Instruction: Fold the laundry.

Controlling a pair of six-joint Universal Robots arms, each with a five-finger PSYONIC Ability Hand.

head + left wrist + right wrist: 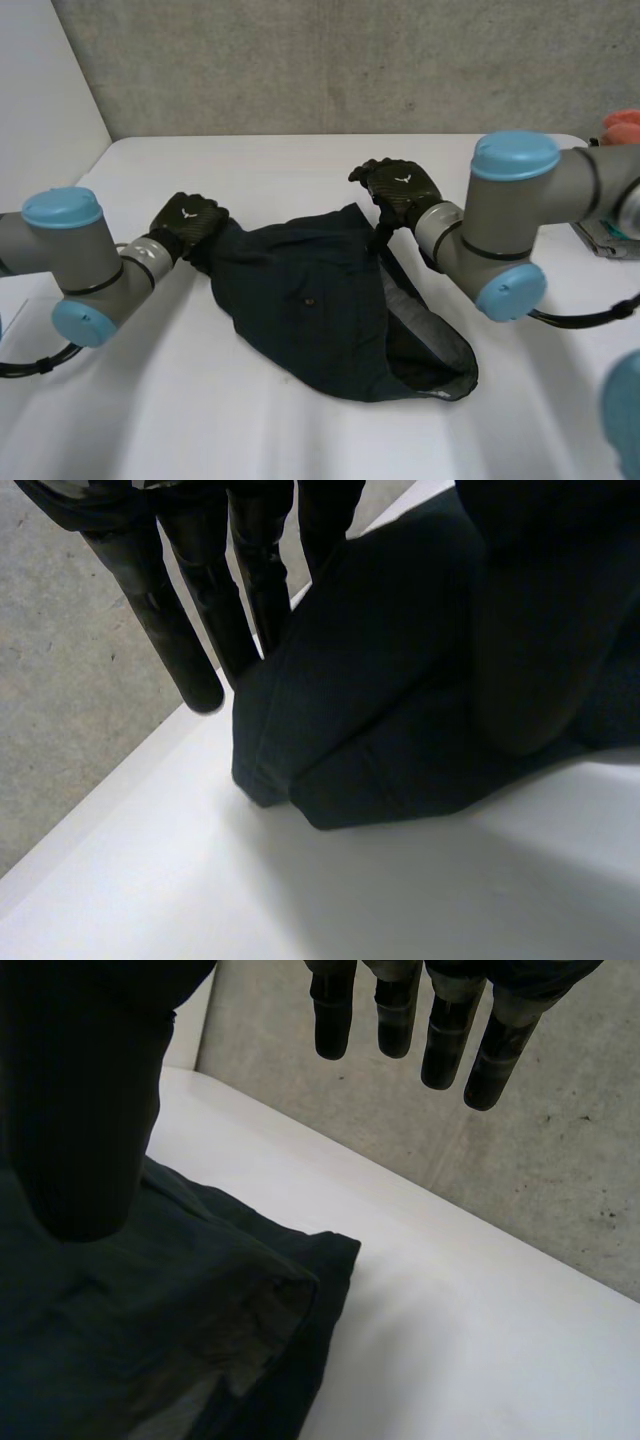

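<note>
One dark garment (330,300) — shorts, perhaps — runs diagonally from left hand (185,222).

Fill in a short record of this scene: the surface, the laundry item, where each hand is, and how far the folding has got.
Surface: white table
Laundry: one dark garment, lying loose and rumpled, its grey inner side showing at the near right opening
Left hand: at the garment's left corner
Right hand: at the garment's far right corner, fingers straight, thumb over the cloth
Fold: no neat fold yet
</note>
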